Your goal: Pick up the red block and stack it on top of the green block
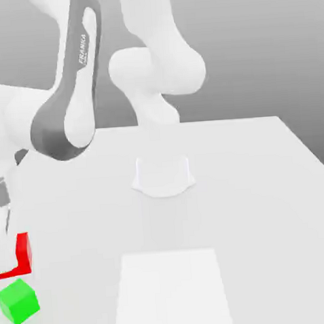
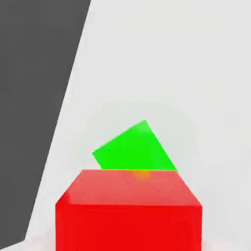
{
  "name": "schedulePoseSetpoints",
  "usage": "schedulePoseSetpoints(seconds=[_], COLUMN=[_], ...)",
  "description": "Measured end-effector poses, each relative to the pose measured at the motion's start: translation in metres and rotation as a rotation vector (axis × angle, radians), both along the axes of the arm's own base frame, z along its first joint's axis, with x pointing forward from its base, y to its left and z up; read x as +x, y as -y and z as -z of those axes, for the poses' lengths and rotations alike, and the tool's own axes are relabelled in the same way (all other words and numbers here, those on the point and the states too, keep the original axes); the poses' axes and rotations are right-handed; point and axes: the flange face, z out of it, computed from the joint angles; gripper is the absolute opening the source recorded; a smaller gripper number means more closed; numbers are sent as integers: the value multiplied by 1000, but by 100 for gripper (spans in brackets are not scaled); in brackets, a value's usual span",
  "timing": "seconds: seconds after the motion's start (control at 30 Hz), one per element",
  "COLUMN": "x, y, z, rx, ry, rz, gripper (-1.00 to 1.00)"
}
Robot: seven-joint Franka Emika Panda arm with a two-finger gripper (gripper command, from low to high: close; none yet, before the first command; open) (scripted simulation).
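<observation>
The end effector (image 1: 1, 213), seen at the far edge of the exterior view's left, was clamped shut on the red block (image 1: 20, 255), its fingers largely cut off by the frame's edge. The red block hung just below the end effector and was held clear of the white table (image 1: 262, 185), with part of its near face hidden at the picture's border.

Directly beneath the gripped cube, and a little toward the exterior view's right of it, sat the green block (image 1: 18, 301), resting flat on the table. In the exterior view a narrow gap appeared between the two cubes; whether they touched could not be told for certain. From the hand view, the red block (image 2: 128, 211) loomed large in the foreground, its top face glossy, while the green block (image 2: 135, 147) lay beyond and below it, turned at an angle so that its edges did not line up with those of the red cube.

Farther out from the end effector, the white-and-grey arm (image 1: 68, 96) swept up and back toward its round base (image 1: 163, 175), which stood near the middle of the table. A paler rectangular patch (image 1: 172, 293) marked the table surface well apart from the end effector, toward the exterior view's right of both blocks. A plain grey backdrop (image 1: 266, 48) filled the space behind the table.
</observation>
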Motion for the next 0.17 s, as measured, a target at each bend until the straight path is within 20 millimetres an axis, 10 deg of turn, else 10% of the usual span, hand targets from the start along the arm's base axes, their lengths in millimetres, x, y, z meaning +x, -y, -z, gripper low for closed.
schedulePoseSetpoints(seconds=[0.03,0.07,0.17], x=[0,-1,-1], y=[1,2,2], z=[14,26,26], rx=[0,0,0], ry=[0,0,0], rz=[2,3,3], gripper=[-100,100,100])
